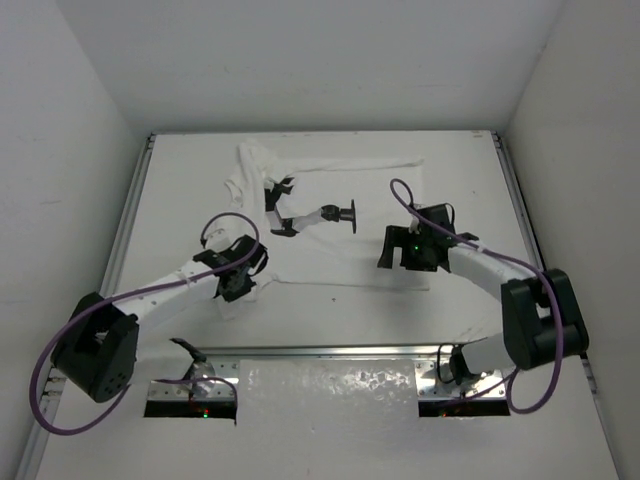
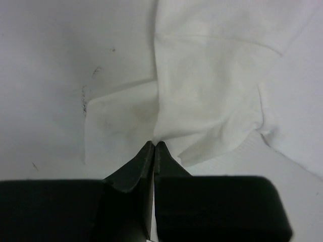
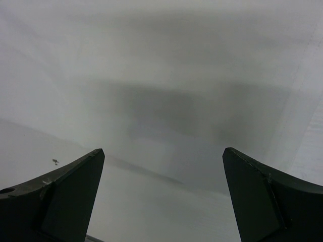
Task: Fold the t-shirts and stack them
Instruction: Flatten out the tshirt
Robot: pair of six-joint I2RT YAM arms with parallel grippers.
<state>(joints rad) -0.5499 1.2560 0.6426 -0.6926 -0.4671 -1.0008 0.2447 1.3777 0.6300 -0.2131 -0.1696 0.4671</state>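
Note:
The white t-shirt point(image 1: 365, 190) lies spread on the table, with its black chest mark point(image 1: 312, 215) facing up and a sleeve bunched at the far left. My left gripper point(image 1: 238, 290) sits at the shirt's near left corner. In the left wrist view its jaws are pressed together point(image 2: 154, 143), pinching a rumpled fold of the cloth point(image 2: 212, 85). My right gripper point(image 1: 398, 262) hovers over the shirt's near right part. It stands wide open point(image 3: 162, 151) with nothing between its fingers, only shadowed white cloth point(image 3: 166, 75) below.
Metal rails run along the table's left side point(image 1: 130, 220), right side point(image 1: 515, 205) and near edge point(image 1: 330, 351). White walls close in on three sides. A shiny panel point(image 1: 330, 395) lies between the two arm bases.

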